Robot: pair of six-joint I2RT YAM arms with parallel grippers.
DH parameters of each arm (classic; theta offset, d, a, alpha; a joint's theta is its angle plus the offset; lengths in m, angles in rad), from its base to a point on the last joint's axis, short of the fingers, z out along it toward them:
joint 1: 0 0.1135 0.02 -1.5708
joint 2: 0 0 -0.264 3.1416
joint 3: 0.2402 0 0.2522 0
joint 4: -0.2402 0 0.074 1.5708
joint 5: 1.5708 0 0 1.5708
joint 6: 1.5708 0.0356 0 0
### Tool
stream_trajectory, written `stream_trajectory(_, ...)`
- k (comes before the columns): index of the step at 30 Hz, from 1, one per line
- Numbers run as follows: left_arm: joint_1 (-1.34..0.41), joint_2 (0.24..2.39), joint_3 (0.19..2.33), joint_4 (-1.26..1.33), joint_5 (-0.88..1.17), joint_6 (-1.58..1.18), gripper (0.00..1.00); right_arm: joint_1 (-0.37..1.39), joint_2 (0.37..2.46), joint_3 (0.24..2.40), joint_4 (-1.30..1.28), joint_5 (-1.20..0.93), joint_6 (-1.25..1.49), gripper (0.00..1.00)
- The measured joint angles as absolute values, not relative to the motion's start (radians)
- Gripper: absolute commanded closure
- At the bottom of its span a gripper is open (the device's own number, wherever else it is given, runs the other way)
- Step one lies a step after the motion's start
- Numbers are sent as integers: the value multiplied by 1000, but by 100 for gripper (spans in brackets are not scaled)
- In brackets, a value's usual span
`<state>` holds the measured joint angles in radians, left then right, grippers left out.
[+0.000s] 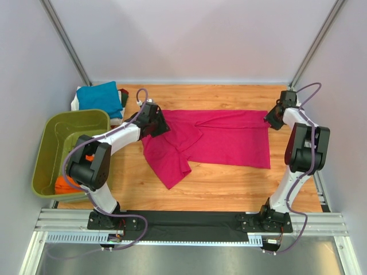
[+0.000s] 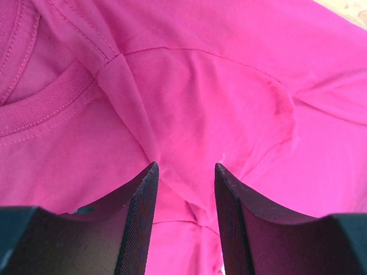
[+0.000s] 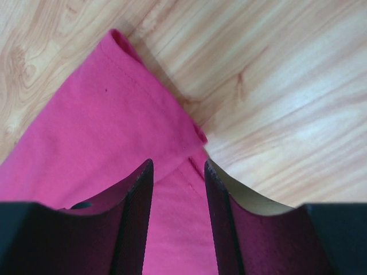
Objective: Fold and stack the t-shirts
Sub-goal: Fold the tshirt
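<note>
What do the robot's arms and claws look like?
The left arm and right arm have white tubular links with black joint housings and a thin purple-grey cable looping alongside. The left claw and right claw each have two flat black fingers.

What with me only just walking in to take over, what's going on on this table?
A magenta t-shirt lies spread on the wooden table, worked from both ends. The left tool sits over its collar end and the right tool over the far hem corner. Both have their fingers apart, not pinching. A teal t-shirt lies at the back left, an orange one in the green basket.
</note>
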<state>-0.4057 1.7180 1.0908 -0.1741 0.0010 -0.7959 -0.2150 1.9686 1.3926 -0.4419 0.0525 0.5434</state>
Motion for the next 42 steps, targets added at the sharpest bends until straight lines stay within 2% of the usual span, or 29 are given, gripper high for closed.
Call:
stream_trajectory(7, -406, 1718, 1091, -170, 4, -800, 49, -215, 1921, 1352, -391, 51, 577, 58)
stream_trajectory(23, -406, 1718, 1081, -167, 11, -803, 49, -215, 1982, 1388, -414, 78, 582, 58)
stream_trajectory(31, -406, 1718, 1081, -167, 11, -803, 49, -215, 2020, 1412, -421, 84, 583, 63)
stream_trajectory(34, -406, 1718, 1079, -167, 11, -804, 49, -215, 2037, 1415, -422, 87, 583, 71)
stream_trajectory(36, -406, 1717, 1077, -167, 14, -805, 49, -215, 2038, 1417, -422, 89, 582, 84)
stream_trajectory(39, -412, 1708, 1065, -168, 17, -811, 49, -215, 2040, 1417, -424, 93, 582, 98)
stream_trajectory(42, -440, 1683, 1036, -174, 13, -834, 48, -215, 2040, 1417, -426, 97, 583, 99)
